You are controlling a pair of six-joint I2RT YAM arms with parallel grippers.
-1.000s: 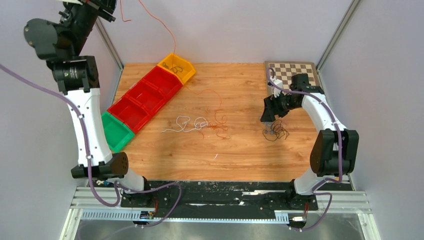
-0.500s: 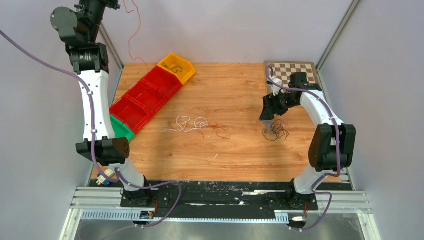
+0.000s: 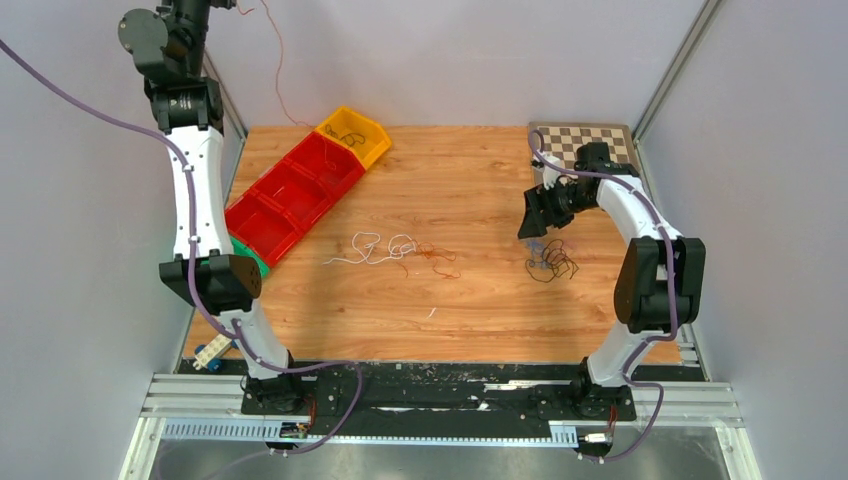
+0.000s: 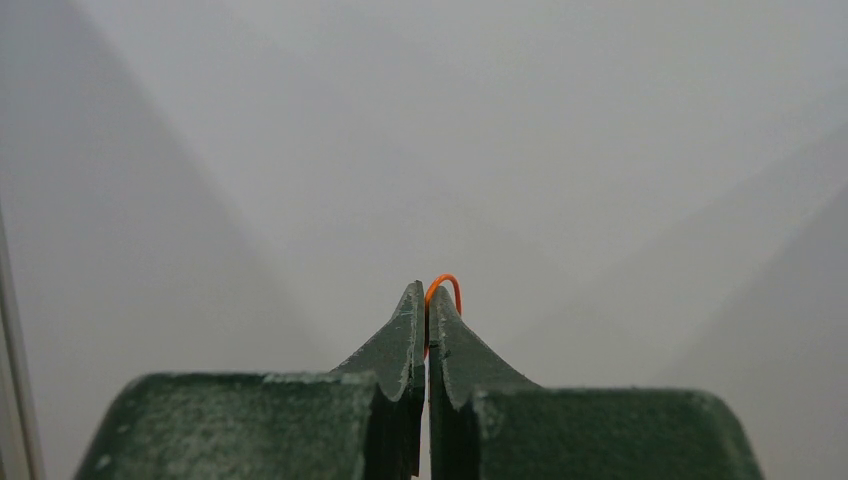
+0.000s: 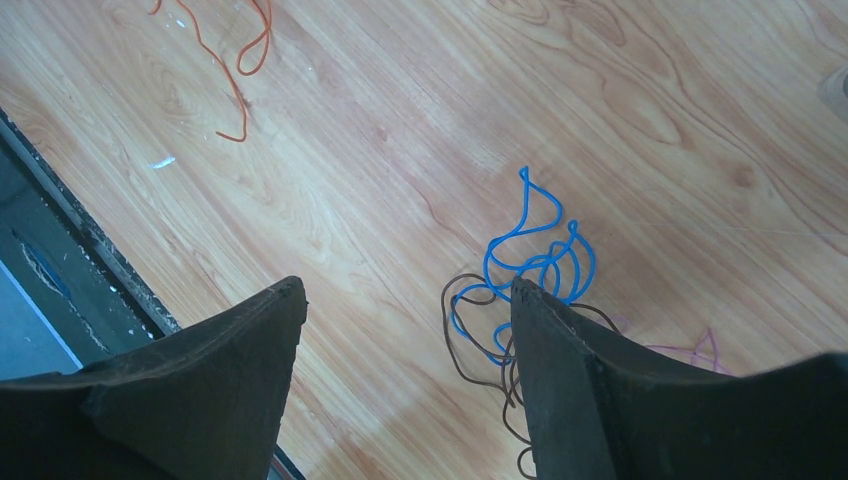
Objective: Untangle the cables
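My left gripper (image 4: 428, 300) is shut on the end of a thin orange wire (image 4: 446, 284). In the top view it is raised high at the top left (image 3: 222, 5), and the orange wire (image 3: 279, 80) hangs from it down the back wall. A white wire (image 3: 370, 245) and orange-red strands (image 3: 435, 256) lie mid-table. A dark tangle (image 3: 552, 262) lies at the right. My right gripper (image 3: 535, 225) is open and empty just above it. In the right wrist view (image 5: 408, 290) the right finger overlaps a blue wire (image 5: 530, 250) tangled with a brown one (image 5: 470, 340).
A row of bins runs along the left: a yellow bin (image 3: 372, 137) with a dark wire inside, red bins (image 3: 290, 195) and a green bin (image 3: 248, 258). A chessboard (image 3: 585, 140) lies at the back right. An orange strand (image 5: 235, 70) shows far left in the right wrist view.
My left arm has swung sideways and slightly down, pulling the orange wire clear of the table pile; it now hangs free. The right gripper has barely moved.
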